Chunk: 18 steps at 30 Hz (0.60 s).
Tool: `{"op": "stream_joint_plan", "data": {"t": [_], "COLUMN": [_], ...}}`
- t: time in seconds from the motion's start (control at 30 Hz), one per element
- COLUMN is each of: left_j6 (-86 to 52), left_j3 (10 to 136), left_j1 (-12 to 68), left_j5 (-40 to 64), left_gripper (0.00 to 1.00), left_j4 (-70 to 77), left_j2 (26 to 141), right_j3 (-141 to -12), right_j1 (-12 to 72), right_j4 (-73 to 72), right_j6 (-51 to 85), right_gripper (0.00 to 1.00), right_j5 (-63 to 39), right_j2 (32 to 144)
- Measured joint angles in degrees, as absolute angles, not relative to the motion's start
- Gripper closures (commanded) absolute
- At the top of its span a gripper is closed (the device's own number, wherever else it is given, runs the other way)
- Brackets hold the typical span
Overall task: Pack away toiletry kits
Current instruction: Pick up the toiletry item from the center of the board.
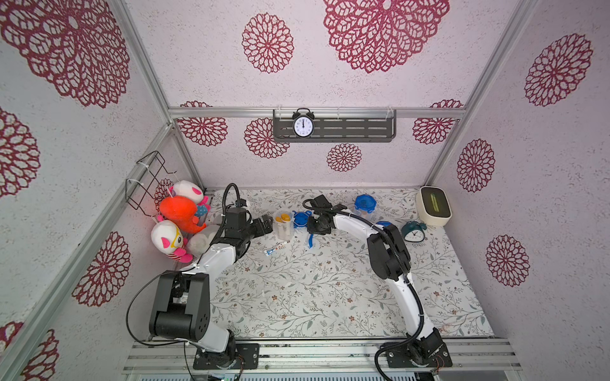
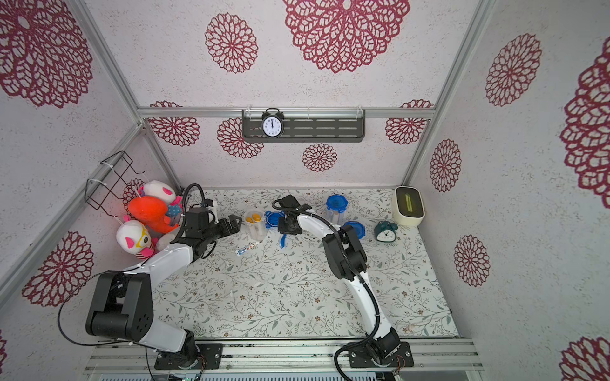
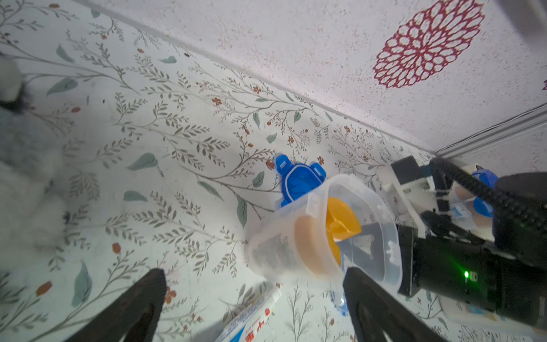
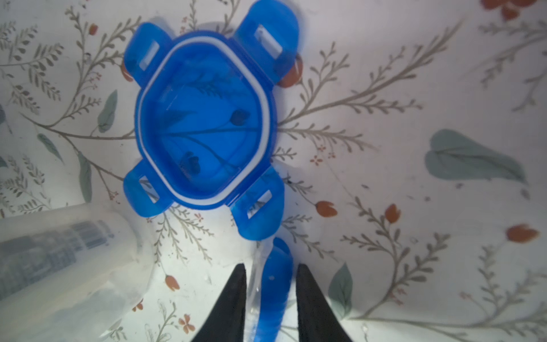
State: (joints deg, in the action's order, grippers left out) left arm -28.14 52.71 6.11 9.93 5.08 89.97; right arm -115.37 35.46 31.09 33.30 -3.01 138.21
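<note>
The open clear jar [image 1: 284, 227] stands a little below the middle of the frame in both top views. Two bottles with orange caps [image 1: 283, 218] are inside it. Its top is bare, so more things can go in. Its blue lid [image 4: 204, 127] lies flat on the table [image 1: 313, 290] just right of the jar, out of the way until the jar is full. The blue toothbrush [image 1: 310, 240] lies just below the lid. The small toothpaste tube [image 1: 276, 248] lies just below the jar. I think both need to go into the jar.

The right gripper [image 4: 270, 266] hangs low over the toothbrush, with one black finger on each side of the handle. The gaps look very thin, and I cannot tell if it pinches the brush yet. It looks set to pick it up.

The left gripper [image 3: 254, 271] sits just left of the jar. Its fingers are spread wide and hold nothing. It may be there to stop the jar from tipping.

Toward the upper right, a jar with its blue lid on [image 1: 364, 205] looks packed. Another blue-lidded jar [image 2: 355, 228] is partly hidden behind the right arm.
</note>
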Motion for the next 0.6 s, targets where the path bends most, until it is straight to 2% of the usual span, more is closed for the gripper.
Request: {"op": "stream_joint_plan", "data": {"t": [0.1, 0.33, 0.6], "left_j6": [-28.12, -26.59, -24.95], "left_j3": [56.75, 65.23, 70.63], "left_j1": [6.42, 8.08, 9.58], "left_j5": [9.93, 9.96, 11.86], "left_gripper": [0.02, 0.16, 0.4], "left_j4": [4.25, -1.41, -7.92], "left_j2": [92.62, 97.91, 100.92], "right_j3": [-115.39, -115.52, -113.45], "right_j1": [35.7, 36.18, 35.55], "right_j4": [31.79, 32.64, 30.89], "right_j6": [32.12, 29.52, 28.91], "right_gripper": [0.75, 0.79, 0.82], "right_j5": [-0.62, 2.66, 1.72], "right_j2": [138.21, 138.19, 137.19]}}
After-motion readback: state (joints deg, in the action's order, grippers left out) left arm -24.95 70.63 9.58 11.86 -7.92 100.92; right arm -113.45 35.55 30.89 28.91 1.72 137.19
